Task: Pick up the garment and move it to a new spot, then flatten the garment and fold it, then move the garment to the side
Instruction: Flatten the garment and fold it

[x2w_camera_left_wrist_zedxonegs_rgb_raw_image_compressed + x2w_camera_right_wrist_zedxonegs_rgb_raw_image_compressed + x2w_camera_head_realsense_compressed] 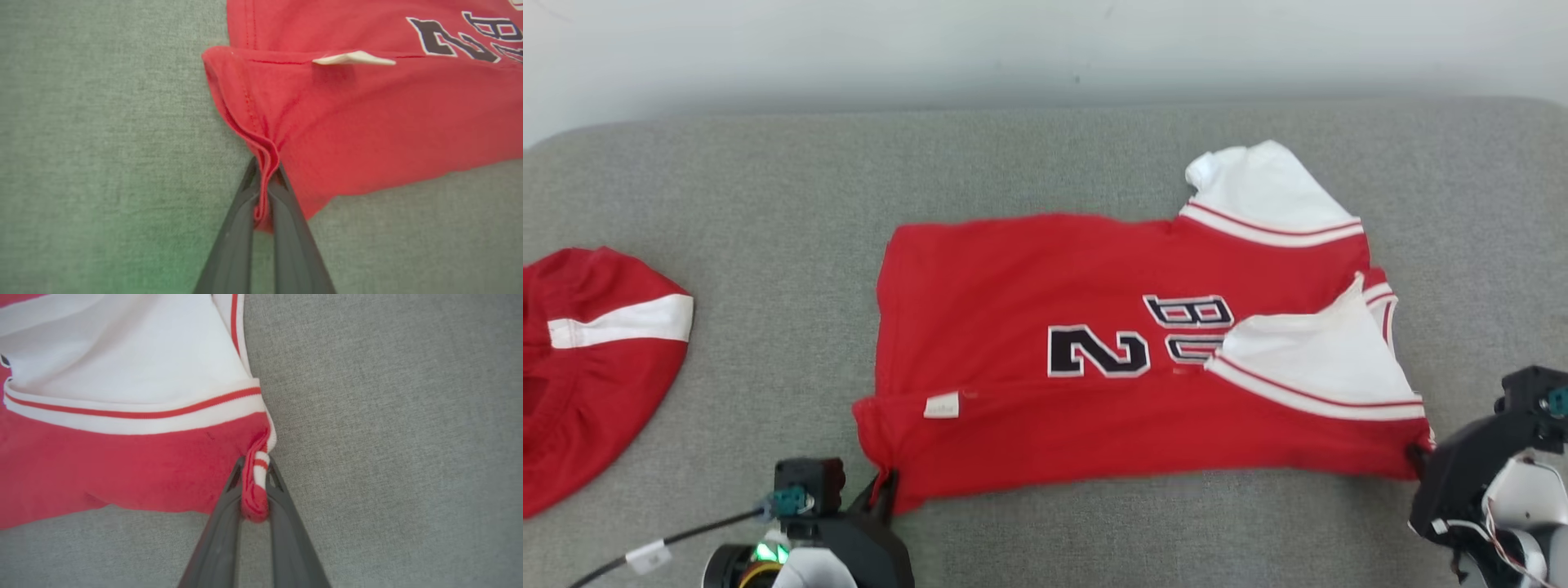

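Pinching jersey (pixel 1013 310) corners, left claw (pixel 265 173), right claw (pixel 254 467)

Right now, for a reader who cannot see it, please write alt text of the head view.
A red jersey with white trim lies on a grey padded surface, its two near corners pinched by the left gripper and the right gripper. Another red garment lies apart at the far left.

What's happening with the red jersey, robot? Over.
Left gripper shut on near-left hem corner of red-and-white basketball jersey. Right gripper shut on its striped near-right corner. Jersey lies on grey fabric surface. Other red-and-white garment off left, apart.
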Tool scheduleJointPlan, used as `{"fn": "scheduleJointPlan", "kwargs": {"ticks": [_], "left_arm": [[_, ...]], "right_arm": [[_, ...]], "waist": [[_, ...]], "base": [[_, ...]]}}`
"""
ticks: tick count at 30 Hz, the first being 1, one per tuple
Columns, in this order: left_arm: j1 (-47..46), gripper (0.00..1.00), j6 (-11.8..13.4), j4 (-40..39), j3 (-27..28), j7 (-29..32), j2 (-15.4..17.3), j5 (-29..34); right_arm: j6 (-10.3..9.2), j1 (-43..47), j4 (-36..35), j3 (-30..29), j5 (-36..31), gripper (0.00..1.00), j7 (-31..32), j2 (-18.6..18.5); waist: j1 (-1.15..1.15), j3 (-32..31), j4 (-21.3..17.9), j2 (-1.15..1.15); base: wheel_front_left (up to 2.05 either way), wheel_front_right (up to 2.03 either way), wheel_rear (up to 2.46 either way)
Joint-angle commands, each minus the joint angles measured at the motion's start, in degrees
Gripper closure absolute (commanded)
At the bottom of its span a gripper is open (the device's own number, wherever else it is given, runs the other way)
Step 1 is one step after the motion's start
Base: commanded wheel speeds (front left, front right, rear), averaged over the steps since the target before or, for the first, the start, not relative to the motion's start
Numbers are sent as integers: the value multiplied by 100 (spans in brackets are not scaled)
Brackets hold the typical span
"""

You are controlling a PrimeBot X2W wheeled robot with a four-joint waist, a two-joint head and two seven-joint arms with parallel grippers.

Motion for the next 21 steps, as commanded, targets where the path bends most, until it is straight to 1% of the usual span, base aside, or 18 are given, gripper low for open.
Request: {"fn": "scheduleJointPlan", "kwargs": {"ticks": [1,7,10,13,16,17,18,19,21], "left_arm": [[301,100,81,5,-73,99,99,-14],[667,100,310,-547,-2,82,295,-93],[856,100,436,-793,8,94,391,-109],[1052,100,538,-944,40,90,491,-149],[1239,100,591,-1031,36,146,512,-239],[1291,64,594,-1057,31,163,512,-281],[1323,7,613,-1085,49,162,519,-298],[1361,0,647,-1107,76,144,517,-319],[1415,0,665,-1141,75,179,509,-337]], "right_arm": [[-13,188,-127,-33,30,100,69,-18],[-13,759,-792,-223,227,100,394,-8],[-13,1065,-996,-297,373,100,544,-7],[-13,1338,-1113,-304,530,100,563,-7],[-13,1524,-1012,-264,676,100,507,-7],[-13,1545,-980,-244,691,100,459,-8],[-13,1550,-915,-232,730,60,395,-8],[-13,1564,-839,-227,739,0,341,-7],[-13,1560,-731,-213,686,0,236,-5]], "waist": [[-1,-162,37,0],[-1,-384,51,0],[-1,-446,68,0],[-1,-485,66,0],[-1,-506,49,0],[-1,-510,42,0],[-1,-514,34,0],[-1,-519,28,0],[-1,-527,24,0]], "base": [[0,0,0],[0,0,0],[0,0,0],[0,0,0],[0,0,0],[0,0,0],[0,0,0],[0,0,0],[0,0,0]]}}
